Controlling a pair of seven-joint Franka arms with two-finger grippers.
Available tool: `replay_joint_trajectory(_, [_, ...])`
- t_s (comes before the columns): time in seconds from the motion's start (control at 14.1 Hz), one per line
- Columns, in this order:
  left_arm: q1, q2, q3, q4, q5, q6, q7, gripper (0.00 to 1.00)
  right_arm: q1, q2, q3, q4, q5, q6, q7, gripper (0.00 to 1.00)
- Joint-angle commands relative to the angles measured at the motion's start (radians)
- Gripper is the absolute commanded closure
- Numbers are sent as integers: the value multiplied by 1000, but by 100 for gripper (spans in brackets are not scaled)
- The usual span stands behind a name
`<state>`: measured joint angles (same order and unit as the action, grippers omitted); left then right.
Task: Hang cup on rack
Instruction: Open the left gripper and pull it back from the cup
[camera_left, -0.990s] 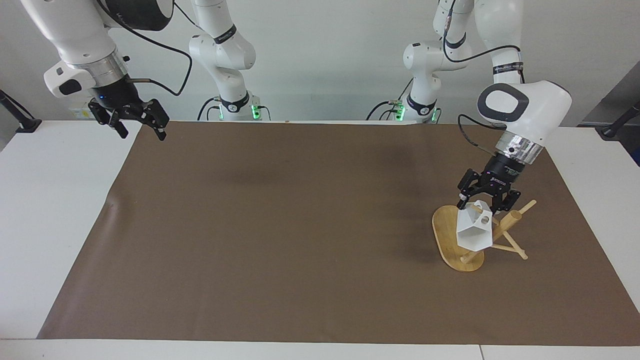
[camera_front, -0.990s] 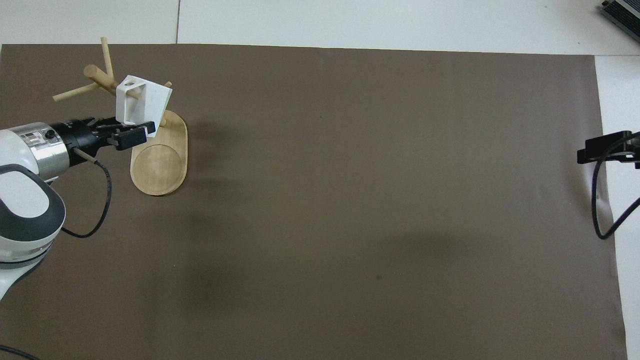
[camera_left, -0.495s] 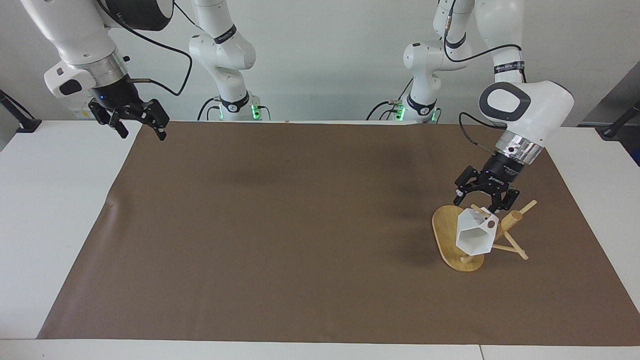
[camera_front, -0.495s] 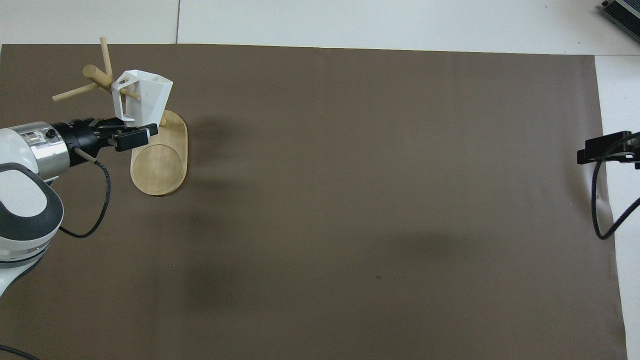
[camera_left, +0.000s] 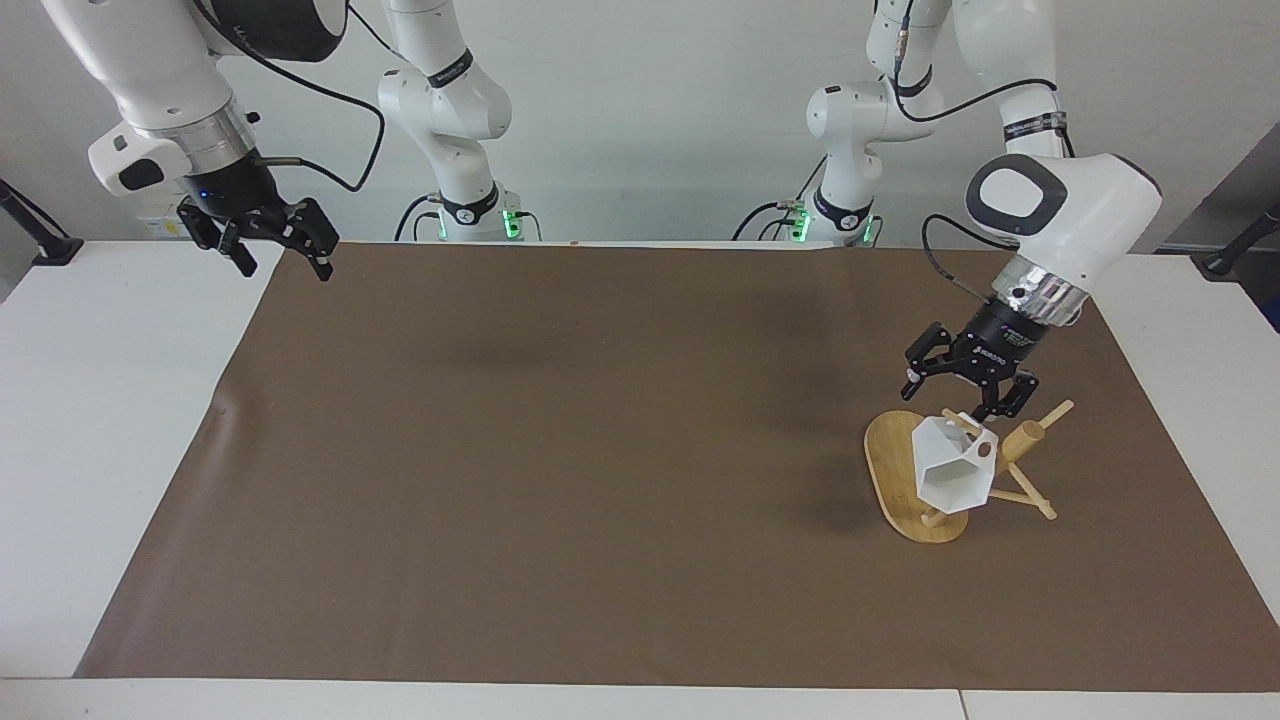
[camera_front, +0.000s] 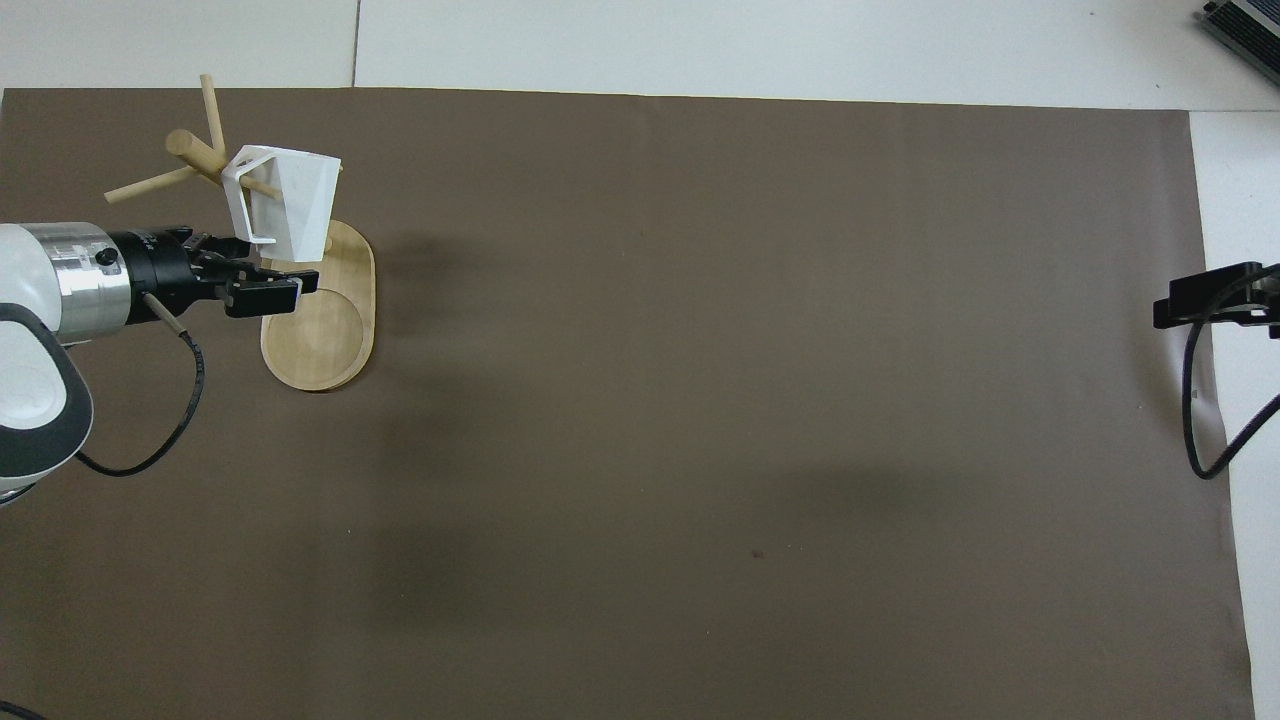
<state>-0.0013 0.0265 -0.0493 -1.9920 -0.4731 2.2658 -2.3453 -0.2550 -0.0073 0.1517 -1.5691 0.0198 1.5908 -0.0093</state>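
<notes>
The white faceted cup (camera_left: 948, 472) hangs tilted by its handle on a peg of the bamboo rack (camera_left: 892, 462), which stands toward the left arm's end of the table. In the overhead view the cup (camera_front: 292, 203) sits over the post end of the rack's oval base (camera_front: 318, 338). My left gripper (camera_left: 960, 398) is open and empty, just above the cup and apart from it; it also shows in the overhead view (camera_front: 280, 282), over the base. My right gripper (camera_left: 282, 258) is open and empty, and waits raised over the mat's side edge at the right arm's end.
A brown mat (camera_left: 600, 450) covers most of the white table (camera_left: 90, 400). The rack's free pegs (camera_left: 1050, 412) stick out toward the left arm's end. In the overhead view only the tip of the right gripper (camera_front: 1200, 295) shows, at the mat's edge.
My left gripper has let go of the cup and drawn back and up from it. The cup has stayed on the peg. The right arm has not moved.
</notes>
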Motion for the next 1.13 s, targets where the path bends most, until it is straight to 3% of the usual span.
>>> replay_joint_trajectory(0.0, [18, -13, -3, 57, 140, -118, 3, 0, -6, -10, 6, -5, 0, -15, -23, 0])
replay_joint_trajectory(0.28, [35, -43, -1, 122, 220, -222, 201, 0, -6, -10, 6, -5, 2, -17, -23, 0])
replay_joint_trajectory(0.71, [57, -48, 3, 219, 223, -328, 798, 0, -6, -10, 6, -5, 2, -17, -23, 0])
replay_joint_trajectory(1.06, [49, -49, 0, 260, 333, -374, 1375, 0, -6, -10, 6, -5, 2, -17, -23, 0])
